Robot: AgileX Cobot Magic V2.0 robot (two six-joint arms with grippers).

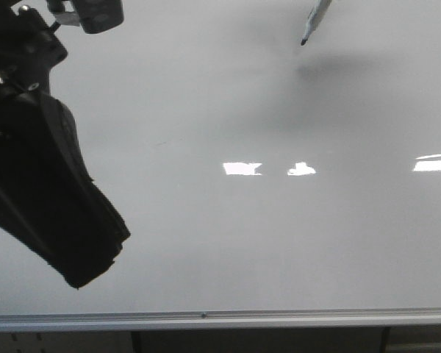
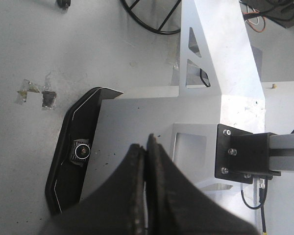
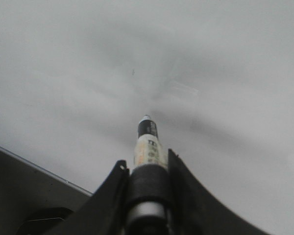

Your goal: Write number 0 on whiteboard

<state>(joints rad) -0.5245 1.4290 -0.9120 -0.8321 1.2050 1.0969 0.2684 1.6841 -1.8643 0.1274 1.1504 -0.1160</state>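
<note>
The whiteboard (image 1: 242,243) fills the front view, glossy grey-white with a silver frame edge along the near side. No drawn number 0 shows on it. My right gripper (image 3: 147,164) is shut on a black-tipped marker (image 3: 148,142). In the front view only the marker (image 1: 316,18) enters from the top right. Its tip hangs a little above the board, apart from its shadow. My left gripper (image 2: 147,144) is shut and empty; it shows as a black shape (image 1: 88,272) over the board's left side.
Bright light reflections (image 1: 242,168) lie across the middle of the board. The board's frame edge (image 3: 39,169) also shows in the right wrist view. The left wrist view shows an aluminium stand (image 2: 220,63), a small camera (image 2: 81,151) and cables on the floor.
</note>
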